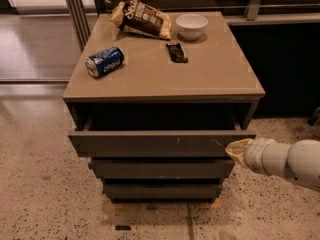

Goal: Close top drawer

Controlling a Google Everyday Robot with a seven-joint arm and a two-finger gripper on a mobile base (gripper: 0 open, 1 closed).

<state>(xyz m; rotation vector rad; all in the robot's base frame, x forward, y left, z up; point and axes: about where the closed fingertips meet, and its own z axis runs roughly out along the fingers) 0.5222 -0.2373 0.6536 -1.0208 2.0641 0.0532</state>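
A boxy cabinet (210, 79) with a smooth tan top is shown. Beneath the top, the top drawer (150, 144), flat-fronted, matte grey-brown and scratched, is seen partly pulled out. The pale, tapered gripper (237, 151) is set against its 3 o'clock end; it is shut. A crinkled chip bag (144, 18) is laid at the top's 12 o'clock.

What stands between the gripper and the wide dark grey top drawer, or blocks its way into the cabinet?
Nothing visible does. The pale gripper sits at the right end of the wide dark grey-brown top drawer; the shadowed gap behind its front shows no object.
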